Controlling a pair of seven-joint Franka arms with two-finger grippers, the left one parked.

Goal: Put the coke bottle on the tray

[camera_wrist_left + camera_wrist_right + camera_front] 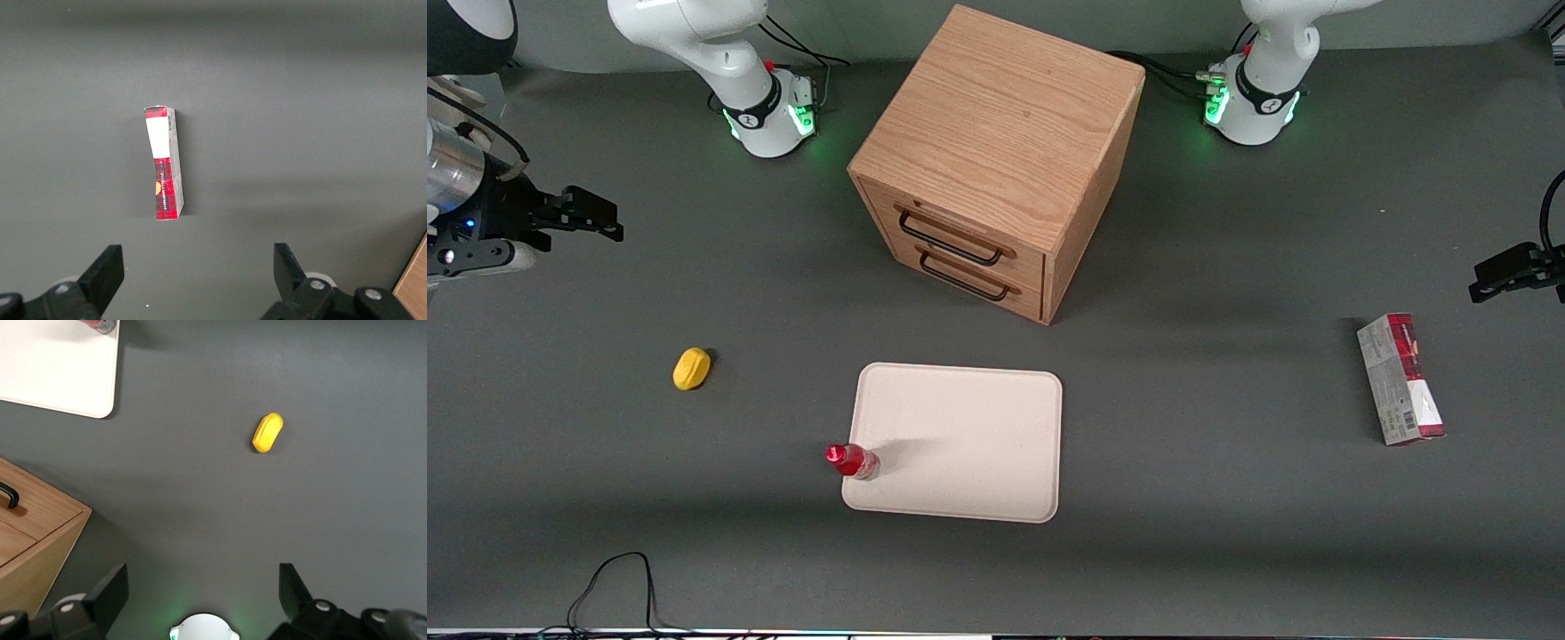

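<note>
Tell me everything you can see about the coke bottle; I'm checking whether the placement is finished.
The coke bottle is small and slim, with a red cap, red body and clear base. It stands upright on the cream tray, at the corner nearest the front camera on the working arm's side, close to the rim. Only the tray touches it. The gripper is open and empty, high above the table toward the working arm's end, well away from the bottle.

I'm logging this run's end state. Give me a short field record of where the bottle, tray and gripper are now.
coke bottle: upright on the tray, at its edge toward the working arm
tray: flat on the table, in front of the wooden drawer cabinet
gripper: open, holding nothing, well away from the tray
task: looks done
</note>
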